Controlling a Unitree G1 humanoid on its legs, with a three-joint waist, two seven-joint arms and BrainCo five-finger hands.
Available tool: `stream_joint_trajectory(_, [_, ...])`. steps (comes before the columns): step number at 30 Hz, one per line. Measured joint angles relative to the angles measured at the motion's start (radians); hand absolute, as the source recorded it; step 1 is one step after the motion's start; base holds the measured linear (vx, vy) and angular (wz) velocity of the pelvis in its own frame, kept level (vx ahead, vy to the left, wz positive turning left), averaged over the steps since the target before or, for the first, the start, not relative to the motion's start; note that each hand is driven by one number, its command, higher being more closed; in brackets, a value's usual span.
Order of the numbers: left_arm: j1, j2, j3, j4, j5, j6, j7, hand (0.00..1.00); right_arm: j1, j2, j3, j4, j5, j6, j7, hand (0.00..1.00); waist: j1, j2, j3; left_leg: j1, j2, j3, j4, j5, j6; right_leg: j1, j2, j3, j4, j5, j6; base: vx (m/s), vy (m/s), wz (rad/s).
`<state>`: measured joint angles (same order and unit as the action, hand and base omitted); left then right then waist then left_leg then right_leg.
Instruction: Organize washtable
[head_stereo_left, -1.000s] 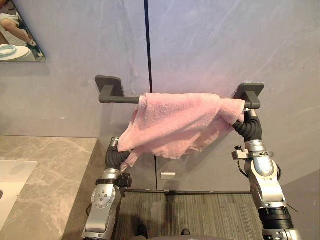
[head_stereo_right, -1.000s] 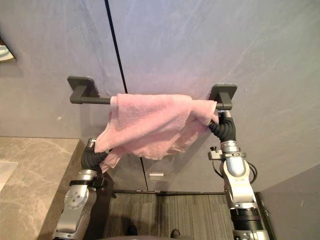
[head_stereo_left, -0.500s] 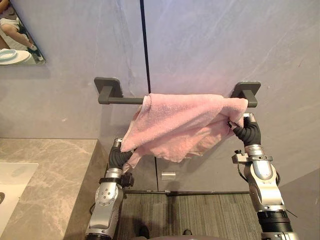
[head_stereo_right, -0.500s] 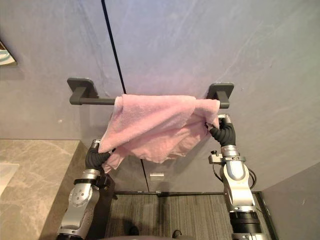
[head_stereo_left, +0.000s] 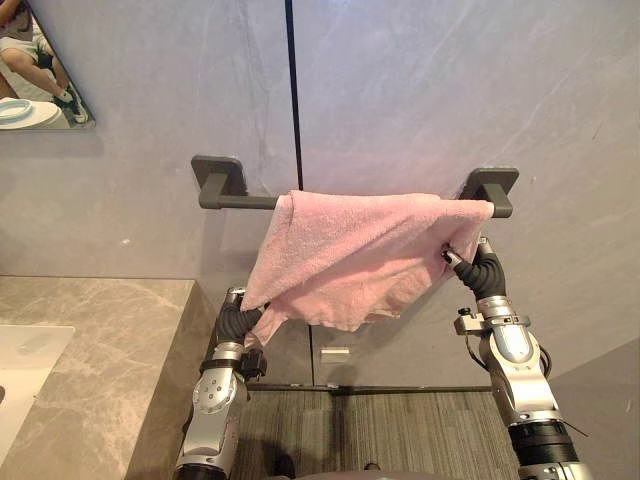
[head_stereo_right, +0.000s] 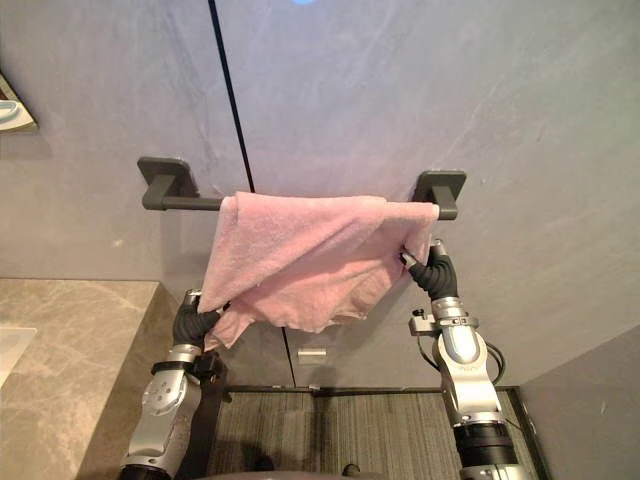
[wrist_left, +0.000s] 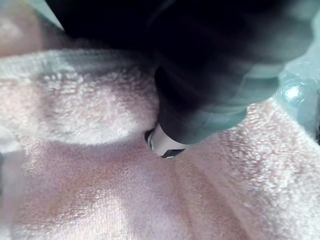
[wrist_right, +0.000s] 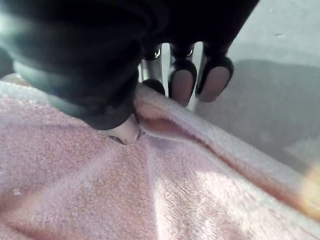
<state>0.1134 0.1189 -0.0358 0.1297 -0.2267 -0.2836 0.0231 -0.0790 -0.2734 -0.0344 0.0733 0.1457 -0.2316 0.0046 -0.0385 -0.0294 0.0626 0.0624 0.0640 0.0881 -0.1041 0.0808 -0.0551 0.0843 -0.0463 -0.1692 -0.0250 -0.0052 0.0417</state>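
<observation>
At the far left, one corner of a mirror (head_stereo_left: 45, 75) is seen high on the grey wall (head_stereo_left: 420, 90). Below it lies one marble countertop (head_stereo_left: 110, 340), into which one white basin (head_stereo_left: 25, 365) is set. One dark towel bar (head_stereo_left: 240, 201) is fixed to the wall by two square brackets, a left mount (head_stereo_left: 218, 172) and a right mount (head_stereo_left: 492, 181), and one black vertical seam (head_stereo_left: 293, 100) is seen behind it. One pink towel (head_stereo_left: 360, 250) is hung over the bar and bunched toward its right part, so that the left stretch of the bar is left bare. The towel's lower left corner is pinched by the left hand (head_stereo_left: 238, 320). That hand is closed on the cloth, with the thumb in front and the fingers behind. At the towel's right edge, just under the right mount, the cloth is pinched by the right hand (head_stereo_left: 478, 272): the thumb (wrist_right: 125, 131) is pressed on one side of a fold and the fingers (wrist_right: 214, 80) are curled behind it.
</observation>
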Motion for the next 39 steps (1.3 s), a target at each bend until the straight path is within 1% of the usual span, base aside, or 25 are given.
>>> stream_joint_trajectory(6, [-0.006,0.0,0.0,0.023,0.0,0.0,-0.001,1.0,-0.001,0.031,0.0,0.021,-0.001,-0.001,0.0,1.0,0.0,-0.011,-0.001,0.003,0.001,-0.006,0.0,0.0,0.0,-0.001,0.001,-0.007,0.001,-0.006,0.001,0.0,0.0,0.02])
stream_joint_trajectory(11, [-0.008,0.0,-0.001,0.036,-0.011,-0.008,-0.002,1.0,-0.001,0.032,0.003,0.022,-0.001,-0.001,0.0,1.0,-0.001,-0.021,-0.002,0.001,0.001,-0.005,0.0,-0.005,-0.003,-0.001,0.001,-0.007,-0.002,-0.006,0.001,0.0,0.0,0.0])
stream_joint_trajectory(16, [-0.023,-0.002,-0.001,0.068,-0.039,-0.01,-0.004,1.0,-0.001,0.035,0.005,0.022,-0.001,-0.002,-0.001,1.0,-0.001,-0.023,-0.003,0.001,0.0,-0.005,0.0,-0.004,0.001,0.001,0.001,-0.007,-0.006,-0.006,0.001,0.0,0.0,0.0])
stream_joint_trajectory(21, [-0.027,-0.032,-0.002,0.098,-0.042,-0.011,-0.004,1.0,-0.002,0.042,0.007,0.025,-0.001,-0.003,-0.001,1.0,0.0,-0.025,-0.004,0.002,0.001,-0.004,0.0,-0.004,0.001,0.001,0.002,-0.006,-0.007,-0.007,0.001,0.0,0.0,0.0])
stream_joint_trajectory(32, [-0.054,-0.034,-0.006,0.14,-0.042,-0.013,-0.004,1.0,-0.002,0.053,0.025,0.049,-0.005,-0.007,-0.011,1.0,0.0,-0.034,-0.009,0.004,0.001,0.0,0.0,-0.006,-0.001,0.001,0.002,-0.002,-0.006,-0.007,0.002,0.0,0.0,0.0])
stream_joint_trajectory(39, [-0.055,-0.033,-0.049,0.157,-0.021,-0.013,-0.004,1.0,-0.004,0.053,0.043,0.06,-0.021,-0.02,-0.023,1.0,-0.001,-0.034,-0.009,0.004,0.001,0.0,0.0,-0.005,-0.001,0.001,0.002,-0.001,-0.006,-0.007,0.002,0.0,0.0,0.0])
